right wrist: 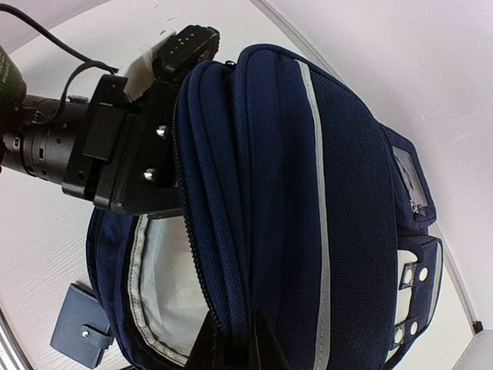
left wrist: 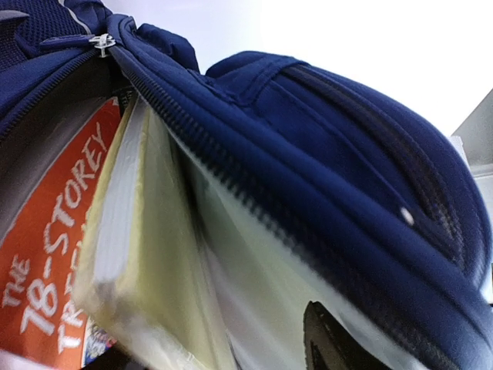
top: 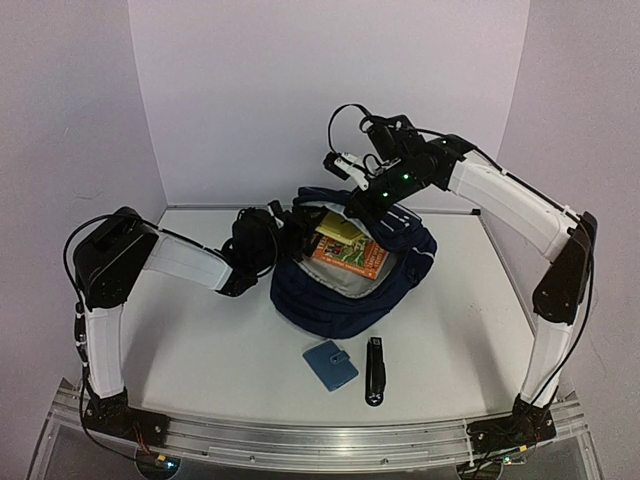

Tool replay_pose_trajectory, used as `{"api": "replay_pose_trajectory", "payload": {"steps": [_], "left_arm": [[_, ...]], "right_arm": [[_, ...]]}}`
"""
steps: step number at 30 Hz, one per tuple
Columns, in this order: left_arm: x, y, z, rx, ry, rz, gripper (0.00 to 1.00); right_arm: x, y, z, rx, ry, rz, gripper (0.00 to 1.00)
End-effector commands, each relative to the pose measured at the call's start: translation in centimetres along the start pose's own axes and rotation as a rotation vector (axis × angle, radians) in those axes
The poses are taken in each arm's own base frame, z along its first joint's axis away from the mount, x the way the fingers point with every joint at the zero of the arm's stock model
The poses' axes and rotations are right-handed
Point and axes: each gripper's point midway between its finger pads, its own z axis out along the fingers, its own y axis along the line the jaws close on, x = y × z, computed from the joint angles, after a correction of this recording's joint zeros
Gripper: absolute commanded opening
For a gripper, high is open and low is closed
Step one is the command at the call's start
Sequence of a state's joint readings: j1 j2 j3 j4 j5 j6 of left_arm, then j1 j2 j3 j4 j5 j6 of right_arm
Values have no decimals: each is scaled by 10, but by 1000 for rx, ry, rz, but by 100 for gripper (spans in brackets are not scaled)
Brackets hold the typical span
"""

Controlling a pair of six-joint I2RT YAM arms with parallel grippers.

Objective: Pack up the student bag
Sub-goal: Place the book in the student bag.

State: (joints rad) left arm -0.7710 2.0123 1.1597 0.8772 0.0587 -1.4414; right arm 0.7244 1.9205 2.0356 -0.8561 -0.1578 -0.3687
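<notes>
White table, lilac walls: navy bag (top: pixel 325 310) lies mid-table, mouth unzipped, w/ orange book (top: pixel 350 257) & yellow book (top: pixel 338 228) inside. Right end effector (right wrist: pixel 235 343) is narrow, pinching bag's top flap from the far side. Left end effector (top: pixel 287 226) is at the mouth's left rim, both fingers (left wrist: pixel 327 339) inside; whether it grips, can't tell. Blue wallet (top: pixel 330 365) & black item (top: pixel 374 371) lie just in front of bag.
</notes>
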Motion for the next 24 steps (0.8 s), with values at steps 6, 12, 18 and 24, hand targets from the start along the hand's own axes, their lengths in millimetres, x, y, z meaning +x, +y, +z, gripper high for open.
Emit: {"api": "replay_pose_trajectory", "payload": {"steps": [6, 12, 18, 24], "left_arm": [[17, -17, -19, 62, 41, -15, 41], [31, -26, -2, 127, 93, -9, 4], [31, -32, 25, 145, 101, 6, 0], [20, -35, 40, 145, 84, 37, 3]], "right_arm": [[-61, -2, -43, -11, -234, -33, 0], [-61, 17, -40, -115, -248, -35, 0], [-58, 41, -40, -202, -234, -84, 0], [-44, 48, -37, -225, -202, -101, 0]]}}
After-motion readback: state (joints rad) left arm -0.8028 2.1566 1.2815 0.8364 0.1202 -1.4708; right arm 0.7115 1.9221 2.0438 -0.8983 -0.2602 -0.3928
